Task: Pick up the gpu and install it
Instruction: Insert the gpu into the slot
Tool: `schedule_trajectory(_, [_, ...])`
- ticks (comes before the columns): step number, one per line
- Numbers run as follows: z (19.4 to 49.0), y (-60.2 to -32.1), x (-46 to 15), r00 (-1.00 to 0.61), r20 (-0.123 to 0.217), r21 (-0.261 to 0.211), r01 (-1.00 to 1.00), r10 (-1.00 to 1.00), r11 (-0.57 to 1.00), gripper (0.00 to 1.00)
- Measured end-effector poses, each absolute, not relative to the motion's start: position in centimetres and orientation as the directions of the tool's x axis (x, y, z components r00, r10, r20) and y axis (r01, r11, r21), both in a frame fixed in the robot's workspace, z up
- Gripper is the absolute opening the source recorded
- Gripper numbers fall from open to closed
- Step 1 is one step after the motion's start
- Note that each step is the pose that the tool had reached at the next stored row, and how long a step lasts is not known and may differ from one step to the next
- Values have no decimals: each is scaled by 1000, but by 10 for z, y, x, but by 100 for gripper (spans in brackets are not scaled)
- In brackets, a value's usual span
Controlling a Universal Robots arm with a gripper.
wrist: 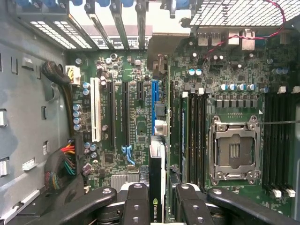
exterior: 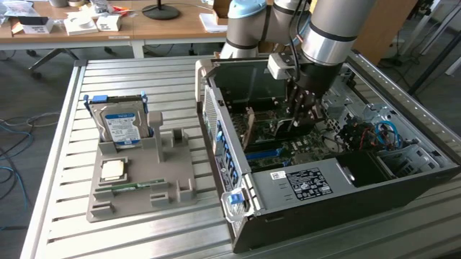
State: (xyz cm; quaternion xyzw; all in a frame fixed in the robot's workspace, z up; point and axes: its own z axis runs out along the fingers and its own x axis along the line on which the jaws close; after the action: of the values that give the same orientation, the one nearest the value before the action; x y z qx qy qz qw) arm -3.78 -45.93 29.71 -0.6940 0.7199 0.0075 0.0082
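The gpu (wrist: 155,187), a thin, flat, black-faced expansion card, hangs edge-on above the slots of the green motherboard (wrist: 117,154) inside the open black computer case (exterior: 360,189). The claw (wrist: 161,199) is clamped on its upper edge. Probably light, stiff and fragile; best gripped by the board edges.

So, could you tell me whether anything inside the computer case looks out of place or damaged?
Nothing looks damaged or spilled. The gripper holds the graphics card edge-on above the motherboard, parallel to the slots. The processor socket sits empty, without a chip.
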Motion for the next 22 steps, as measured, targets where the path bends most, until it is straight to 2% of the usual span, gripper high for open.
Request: schedule_trajectory(22, [291, -459, -40, -37, -23, -1, -999, -999, 37, 26])
